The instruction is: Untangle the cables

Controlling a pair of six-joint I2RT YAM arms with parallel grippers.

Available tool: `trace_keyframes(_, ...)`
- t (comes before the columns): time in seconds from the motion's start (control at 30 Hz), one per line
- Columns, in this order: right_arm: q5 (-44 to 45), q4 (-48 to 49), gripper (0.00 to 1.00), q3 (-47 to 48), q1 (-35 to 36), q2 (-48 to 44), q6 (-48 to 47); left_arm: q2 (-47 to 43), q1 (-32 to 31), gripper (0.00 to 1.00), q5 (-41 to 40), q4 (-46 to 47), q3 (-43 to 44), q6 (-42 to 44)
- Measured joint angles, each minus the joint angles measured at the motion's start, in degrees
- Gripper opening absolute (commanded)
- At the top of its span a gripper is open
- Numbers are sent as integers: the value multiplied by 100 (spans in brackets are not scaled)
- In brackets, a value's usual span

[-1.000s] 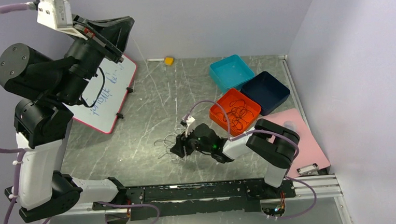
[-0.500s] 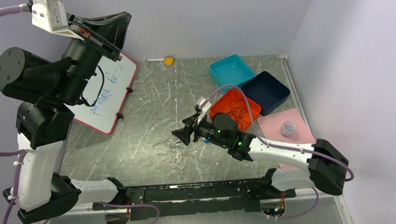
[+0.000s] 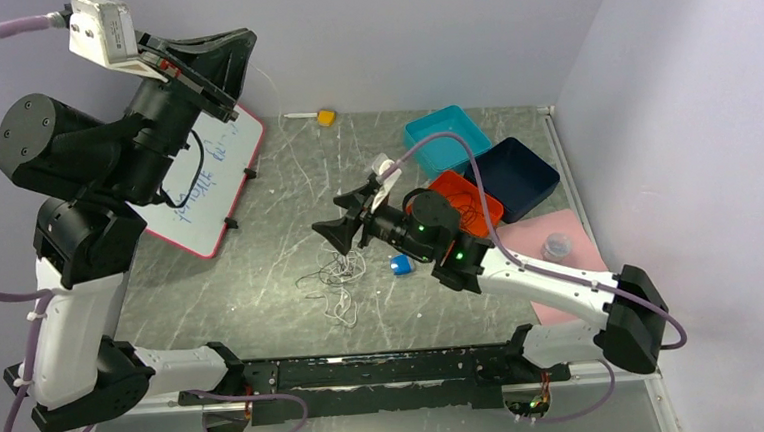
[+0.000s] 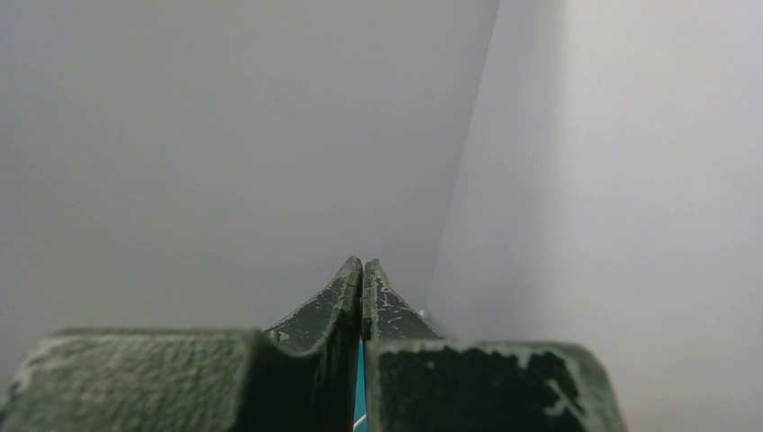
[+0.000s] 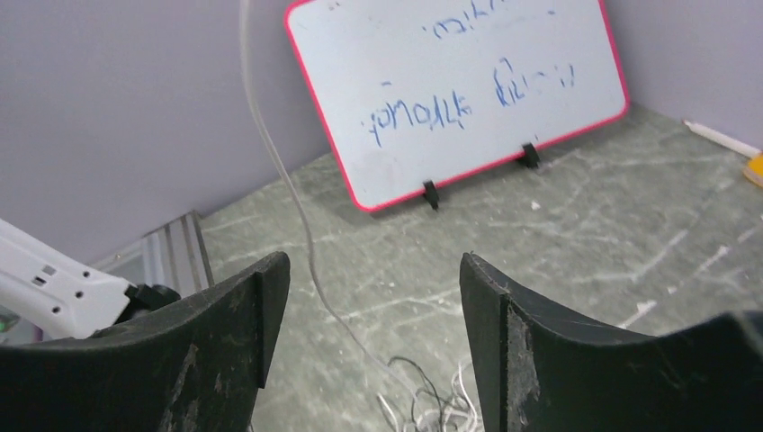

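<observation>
The cables (image 3: 336, 274) lie as a small tangle of whitish-grey and black wires mid-table, with a loose whitish loop (image 3: 342, 309) just in front. One thin whitish strand (image 5: 297, 207) rises from the tangle (image 5: 432, 409) up and out of the right wrist view, toward my raised left gripper (image 3: 239, 64). That gripper (image 4: 362, 265) is shut, jaws pressed together, high at the back left. My right gripper (image 3: 336, 217) is open and empty, above and just behind the tangle (image 5: 373, 270).
A small blue object (image 3: 399, 265) lies right of the tangle. An orange tray (image 3: 425, 195) holding black cables, a teal tray (image 3: 443, 137) and a dark blue tray (image 3: 516, 173) stand back right. A pink sheet (image 3: 572, 274) lies right. A whiteboard (image 3: 205, 177) leans back left.
My right gripper has lifted off the tangle and moved up and back, jaws open, uncovering the small blue object. The left arm has stayed raised.
</observation>
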Motion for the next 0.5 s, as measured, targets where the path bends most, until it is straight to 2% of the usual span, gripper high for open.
trace_keyframes(0.13,-223,190,66,262,0,310,17,-7,0,7,0,-2,-28,0)
trace_keyframes(0.33,-348,273,29,365,0,590,76,-90,0,7,0,17,-140,0)
trace_keyframes(0.43,-348,273,0,376,0,616,133,-120,0,7,-9,15,-203,0)
trace_keyframes(0.5,-330,273,0,376,0,614,179,-120,0,7,-33,11,-236,2)
